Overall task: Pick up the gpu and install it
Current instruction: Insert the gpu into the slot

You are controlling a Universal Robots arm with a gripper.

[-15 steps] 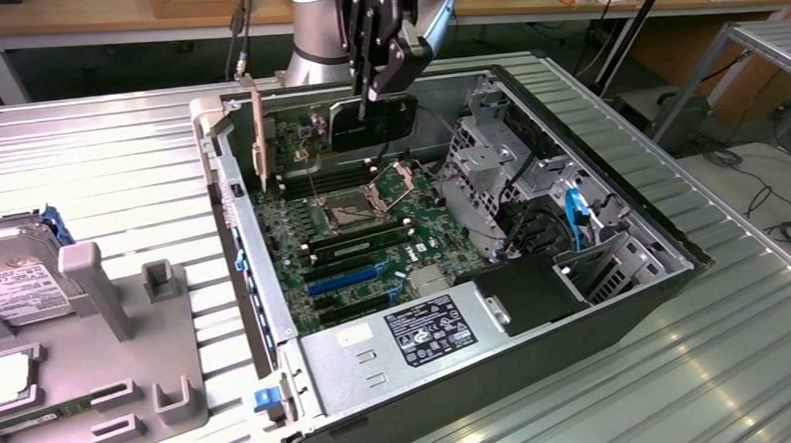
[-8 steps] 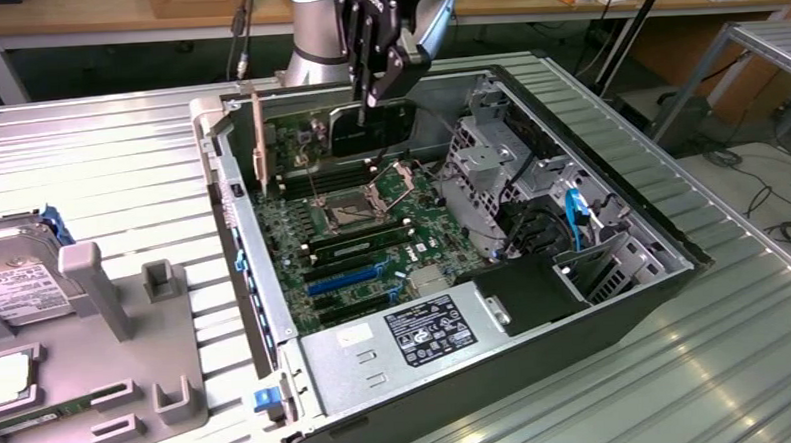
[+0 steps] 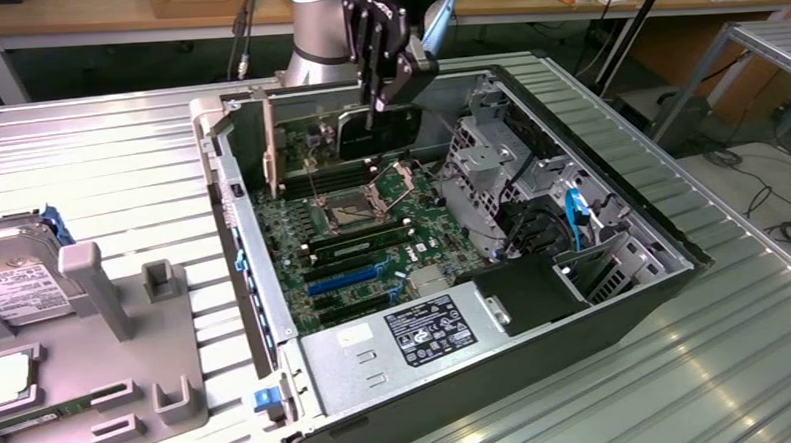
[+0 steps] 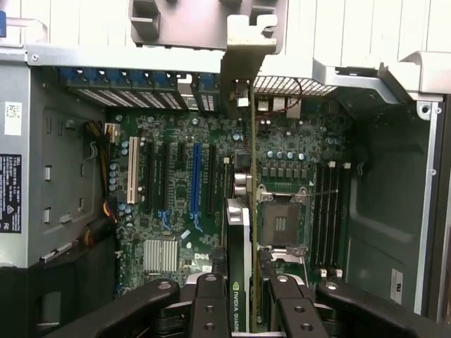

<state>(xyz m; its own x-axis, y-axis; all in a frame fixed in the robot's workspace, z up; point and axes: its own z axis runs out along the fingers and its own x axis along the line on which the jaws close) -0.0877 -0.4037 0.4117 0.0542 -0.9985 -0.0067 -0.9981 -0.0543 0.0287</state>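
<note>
My gripper (image 3: 384,82) is shut on the gpu (image 3: 365,138), gripping its upper edge. The card stands on edge inside the open computer case (image 3: 610,222), at the far end above the motherboard (image 3: 370,253). Its green board, black shroud and silver bracket (image 3: 271,147) all show. In the wrist view the gpu (image 4: 239,232) is seen edge-on between my fingers (image 4: 209,310), lying between the black expansion slots (image 4: 211,179) and the CPU socket (image 4: 282,222). Its bracket (image 4: 243,63) reaches the case's rear wall. I cannot tell whether the card touches a slot.
A drive cage (image 3: 500,167) and a blue latch (image 3: 576,219) crowd the exterior view's right of the case. The power supply (image 3: 415,336) fills the near end. A silver hard drive (image 3: 5,289) and a grey fixture (image 3: 120,334) sit on the table at the exterior view's left.
</note>
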